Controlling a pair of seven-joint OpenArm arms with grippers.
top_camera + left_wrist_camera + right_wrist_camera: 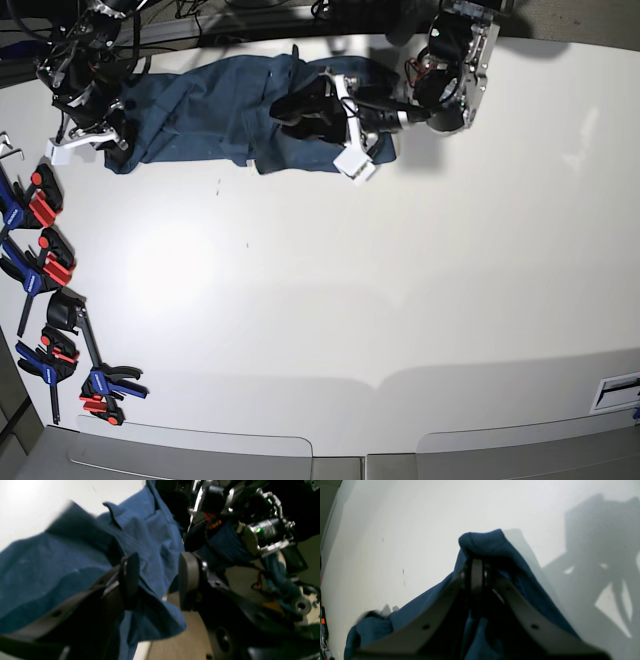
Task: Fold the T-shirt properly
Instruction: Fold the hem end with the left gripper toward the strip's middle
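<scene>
Cloth is handling as we are expecting: soft, light and limp, so the T-shirt (215, 110) is sagging and creasing wherever it is unsupported. We are judging hems, shoulder seams or sleeve edges to be the best places to pinch, since bunched middle layers are likely to slip. It is looking plain dark teal-blue, wrinkled, with no print. In the base view it is lying stretched sideways along the table (400, 300) edge at about 11 o'clock, well apart from the clamps (45, 265) at 9 o'clock.

Left gripper (156, 578) is standing with jaws parted, and the cloth is lying below and beyond them; neither pad is pressing it. Right gripper (477, 573) is pinched tight on a peak of the fabric, which is draping down both sides of the fingers (477, 580).
</scene>
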